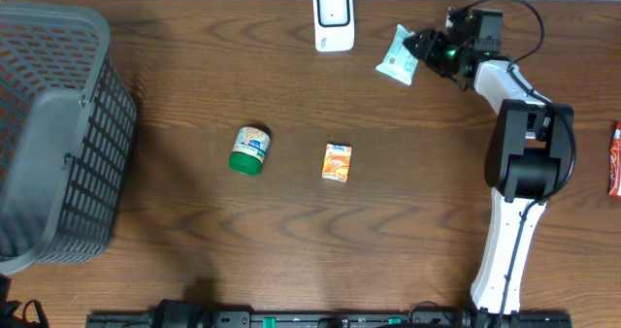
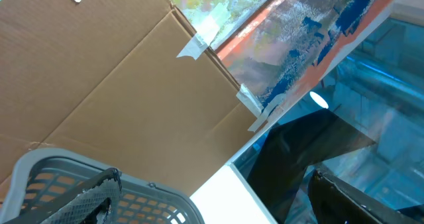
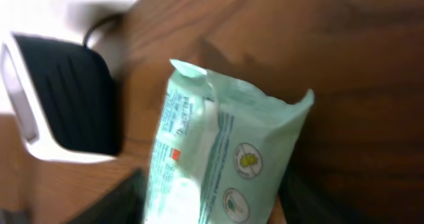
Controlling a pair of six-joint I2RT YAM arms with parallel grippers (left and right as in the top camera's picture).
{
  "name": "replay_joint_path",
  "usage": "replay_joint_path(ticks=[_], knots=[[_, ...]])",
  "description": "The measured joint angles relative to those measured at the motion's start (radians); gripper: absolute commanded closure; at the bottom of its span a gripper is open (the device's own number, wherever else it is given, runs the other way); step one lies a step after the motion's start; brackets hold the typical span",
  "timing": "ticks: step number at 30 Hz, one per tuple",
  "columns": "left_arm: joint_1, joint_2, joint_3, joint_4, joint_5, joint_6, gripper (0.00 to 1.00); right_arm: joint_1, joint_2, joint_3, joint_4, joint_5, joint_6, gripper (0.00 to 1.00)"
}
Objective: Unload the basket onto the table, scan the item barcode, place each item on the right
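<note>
The left jaws stand wide apart with nothing between them, parked at the near left corner and tipped upward. Their camera sees the rim of the grey basket (image 2: 79, 184) and cardboard (image 2: 99, 71) beyond. This posture likely keeps the left arm clear of the work.

At mid-depth on the tabletop (image 1: 291, 231) lie a green-lidded jar (image 1: 250, 149) and, well apart to its right, a small orange carton (image 1: 337, 162). Neither is touched; both presumably await their own scan.

Farther out, the right arm (image 1: 524, 144) reaches toward the far edge. The right jaws stand on either side of one end of the pale green packet (image 1: 397, 54); whether they clamp it firmly cannot be told. The packet sits tilted just right of the white scanner (image 1: 333, 18), apart from it, probably so its code can be presented there. No barcode shows on the visible face.
</note>
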Motion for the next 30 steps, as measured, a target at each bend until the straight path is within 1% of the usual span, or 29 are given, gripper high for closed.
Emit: replay_joint_path(ticks=[1,9,12,15,18,21,24,30], knots=[[0.0,0.0,0.0,0.0,0.0,0.0,0.09,0.0,0.003,-0.001,-0.005,0.012,-0.001,0.99],[0.0,0.0,0.0,0.0,0.0,0.0,0.1,-0.006,0.014,-0.005,0.012,-0.018,0.014,0.99],[0.0,0.0,0.0,0.0,0.0,0.0,0.1,-0.008,0.004,-0.005,-0.016,-0.026,0.005,0.99],[0.0,0.0,0.0,0.0,0.0,0.0,0.1,-0.003,-0.039,-0.026,-0.121,-0.028,-0.031,0.99],[0.0,0.0,0.0,0.001,0.0,0.0,0.1,0.007,-0.108,-0.063,-0.274,0.0,-0.082,0.99],[0.0,0.0,0.0,0.003,0.0,0.0,0.1,0.027,-0.183,-0.099,-0.408,0.069,-0.134,0.99],[0.0,0.0,0.0,0.006,0.0,0.0,0.1,0.052,-0.265,-0.126,-0.496,0.147,-0.166,0.99],[0.0,0.0,0.0,0.011,0.0,0.0,0.1,0.098,-0.54,-0.134,-0.654,0.209,-0.198,0.99]])
